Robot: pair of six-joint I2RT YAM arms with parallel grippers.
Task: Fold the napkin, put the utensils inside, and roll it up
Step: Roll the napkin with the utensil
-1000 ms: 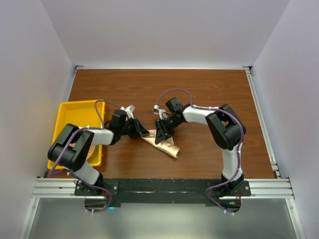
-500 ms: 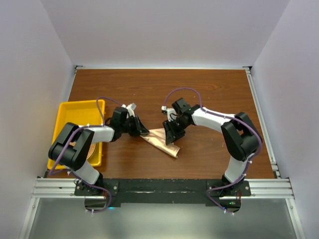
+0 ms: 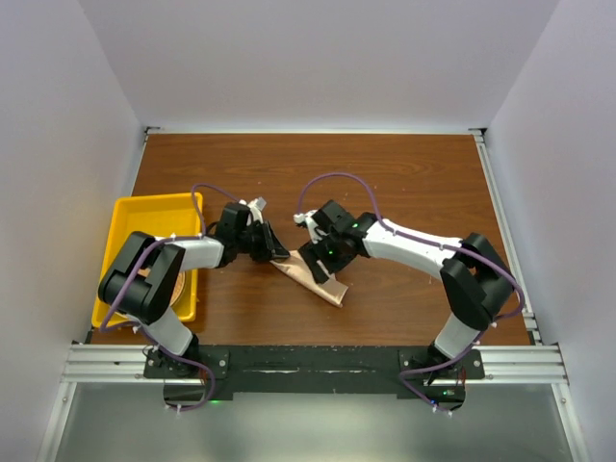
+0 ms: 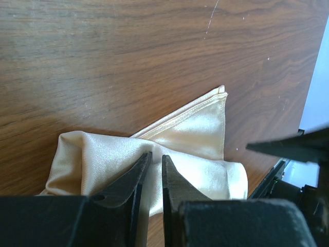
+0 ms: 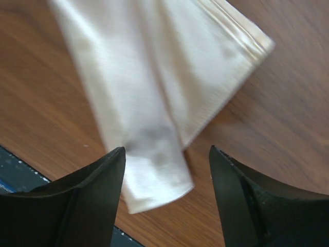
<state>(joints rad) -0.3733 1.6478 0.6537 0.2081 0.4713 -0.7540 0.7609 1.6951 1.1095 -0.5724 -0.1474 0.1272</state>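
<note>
Glossy peach napkin (image 4: 195, 128), folded to a wedge, lies centre frame. Left gripper (image 4: 155, 157) pinches it; right gripper (image 5: 166, 150) is spread. Yellow tray (image 3: 154, 199), left, holds a brown mat (image 3: 185, 292).

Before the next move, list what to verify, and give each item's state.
1. Left gripper holding the napkin: ok, jaws nearly closed and apparently pinching a fold of cloth.
2. Right gripper free of the cloth: ok, jaws wide apart above the napkin's end.
3. Utensils inside: cannot tell, none shows in any view.
4. Roll finished: not ok, a pointed corner lies flat on the table.
5. Napkin wholly on the table: ok.
</note>
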